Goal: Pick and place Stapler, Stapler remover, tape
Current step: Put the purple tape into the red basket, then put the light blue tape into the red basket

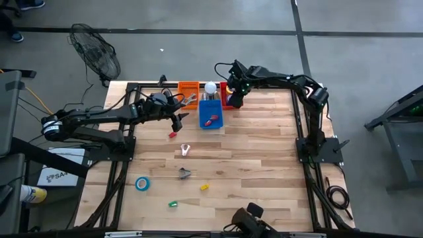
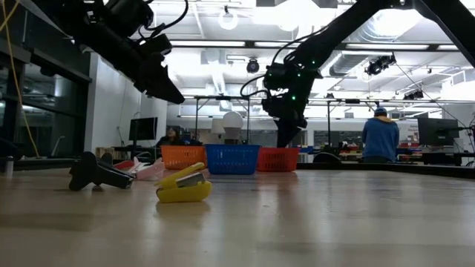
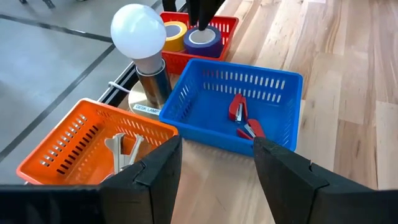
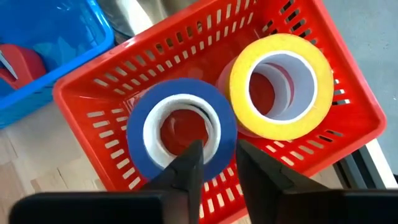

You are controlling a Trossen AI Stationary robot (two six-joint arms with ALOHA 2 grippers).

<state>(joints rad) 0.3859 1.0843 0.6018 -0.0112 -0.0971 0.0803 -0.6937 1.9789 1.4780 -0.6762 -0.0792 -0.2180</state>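
A blue tape roll lies in the red basket, leaning against a yellow tape roll. My right gripper points down into the basket, open, with one finger inside the blue roll's ring and the other outside its wall. The left wrist view shows the same blue roll under those fingers. My left gripper hangs open and empty above the table, before the blue basket, which holds red staplers. Another blue tape roll and a yellow stapler lie on the table. My right gripper's fingers stand astride the near wall of the blue tape roll, coming from above. A little room shows between the inner finger and the wall; I cannot tell whether either finger touches it. The roll rests in the basket.
An orange basket with metal tools and a desk lamp with a white bulb stand beside the blue basket at the far edge. Small items lie about the table's middle and near part: a dark one, a green one, a pale one.
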